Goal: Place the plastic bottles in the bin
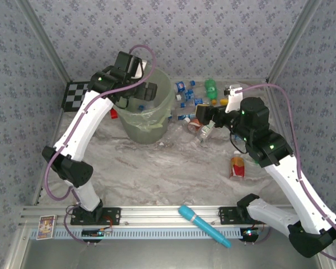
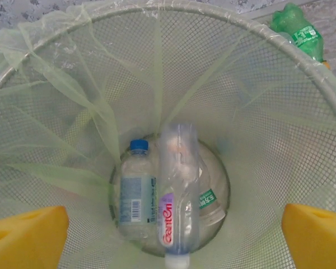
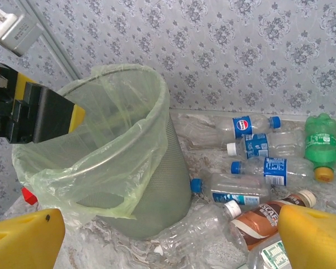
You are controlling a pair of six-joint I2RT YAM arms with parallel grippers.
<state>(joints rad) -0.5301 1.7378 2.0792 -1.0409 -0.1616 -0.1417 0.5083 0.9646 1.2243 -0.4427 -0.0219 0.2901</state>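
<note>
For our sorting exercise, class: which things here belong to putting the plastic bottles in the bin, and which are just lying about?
Job: bin; bottles inside it; loose bottles nearby.
Lying about: cyan stick; checkerboard; picture card; small red block.

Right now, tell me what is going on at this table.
Two robot arms are moving plastic bottles from the table into the bin. The left gripper hangs open over the bin, where a blue-capped bottle and a pink-lettered bottle lie inside. The right gripper hovers open and empty above the loose pile beside the bin.
</note>
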